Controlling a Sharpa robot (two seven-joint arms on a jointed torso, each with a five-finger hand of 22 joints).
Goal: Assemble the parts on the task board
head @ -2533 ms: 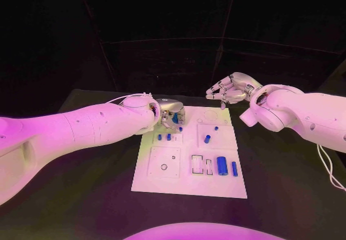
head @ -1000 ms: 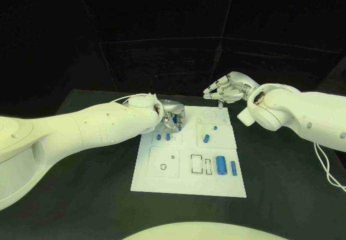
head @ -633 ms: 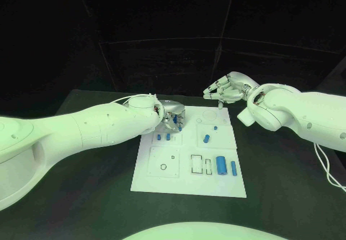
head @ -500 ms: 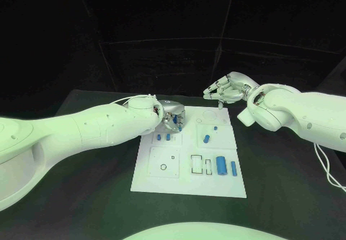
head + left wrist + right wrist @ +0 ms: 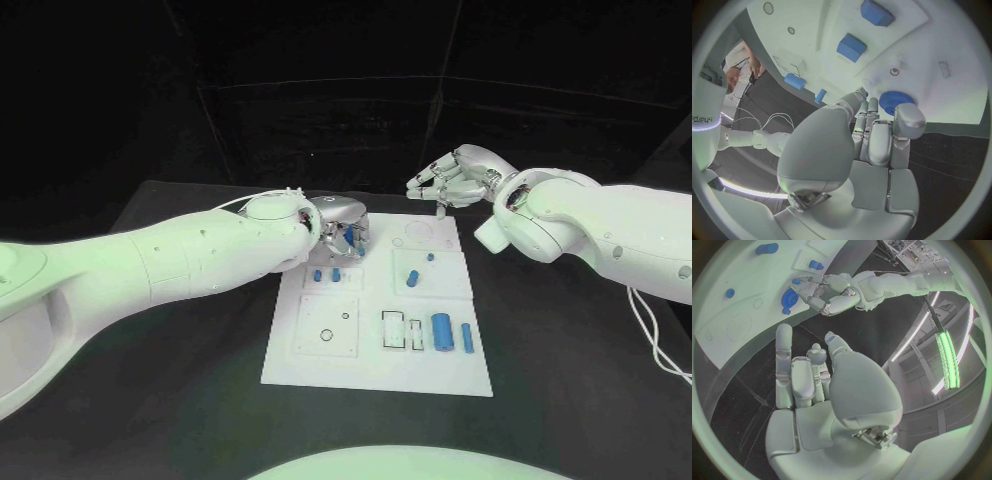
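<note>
The white task board (image 5: 378, 370) lies in the middle of the black table. My left hand (image 5: 343, 233) is over its far left corner, fingers down beside a round blue ridged part (image 5: 892, 101), which lies on the board. From the right wrist view that part (image 5: 789, 298) shows beside the left hand (image 5: 832, 292). My right hand (image 5: 453, 186) hovers above the board's far right edge, fingers apart, nothing in it. Loose blue parts lie on the board: two small blocks (image 5: 326, 273), a short cylinder (image 5: 414, 278), a thick cylinder (image 5: 443, 330).
A thin blue pin (image 5: 467, 337) lies beside the thick cylinder, next to dark-outlined rectangular slots (image 5: 394, 330). A square recess with small holes (image 5: 329, 325) is on the board's near left. Black table (image 5: 173, 400) surrounds the board on all sides.
My left hand has stayed beside the round blue part at the far left corner, shifting only slightly. The right hand has barely moved.
</note>
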